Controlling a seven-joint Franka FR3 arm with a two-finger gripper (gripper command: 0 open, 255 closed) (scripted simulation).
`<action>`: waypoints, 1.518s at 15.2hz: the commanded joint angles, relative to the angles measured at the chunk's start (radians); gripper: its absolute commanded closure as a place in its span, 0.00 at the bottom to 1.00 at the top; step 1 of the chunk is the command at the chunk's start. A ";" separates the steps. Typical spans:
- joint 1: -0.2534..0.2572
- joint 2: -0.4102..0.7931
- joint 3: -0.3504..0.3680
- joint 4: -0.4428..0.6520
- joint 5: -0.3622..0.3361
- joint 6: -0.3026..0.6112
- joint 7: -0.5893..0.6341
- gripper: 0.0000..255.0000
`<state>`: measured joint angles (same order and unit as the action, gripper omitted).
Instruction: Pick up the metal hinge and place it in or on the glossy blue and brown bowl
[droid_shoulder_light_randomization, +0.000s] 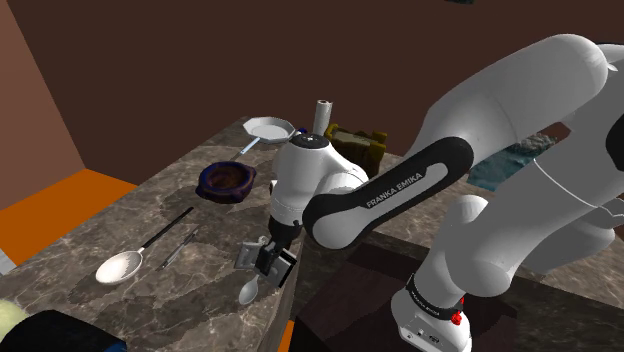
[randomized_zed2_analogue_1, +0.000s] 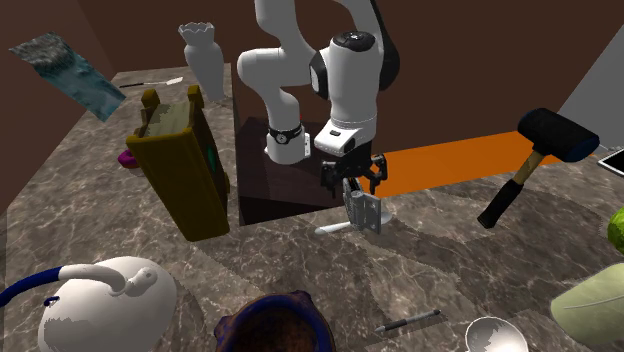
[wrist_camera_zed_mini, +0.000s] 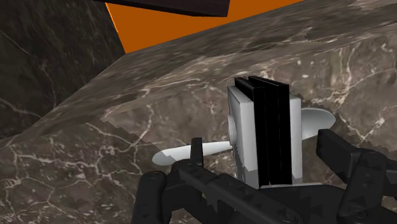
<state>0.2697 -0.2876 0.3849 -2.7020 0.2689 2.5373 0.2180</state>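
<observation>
Arm: white with dark joints, rising from the stand (randomized_zed2_analogue_1: 262, 195), then folding over so the forearm slopes down and the hand points almost straight down at the marbled counter (randomized_zed2_analogue_1: 450, 260).
Gripper (randomized_zed2_analogue_1: 358, 192): all black, low over the counter near the edge beside the stand. Its fingers (wrist_camera_zed_mini: 270, 133) are drawn close and clamped on the metal hinge.
Metal hinge (randomized_zed2_analogue_1: 366, 214): pale grey with flat rectangular leaves, held upright. In the wrist view, grey plate shows on either side of the black fingers.
Hinge location: directly under the hand and just beside a white spoon (randomized_zed2_analogue_1: 335, 228). Whether its lower edge touches the counter cannot be told.
Bowl (randomized_zed2_analogue_1: 275, 322): glossy, dark blue outside and brown inside. It stands on the counter, well apart from the hinge.
</observation>
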 joint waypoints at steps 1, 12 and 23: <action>0.000 0.001 0.000 0.000 0.000 0.001 0.000 0.00; 0.000 0.001 0.000 0.000 0.000 0.001 0.000 1.00; 0.004 -0.104 -0.023 0.051 0.000 -0.154 0.000 1.00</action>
<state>0.2741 -0.3800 0.3657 -2.6570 0.2694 2.4012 0.2188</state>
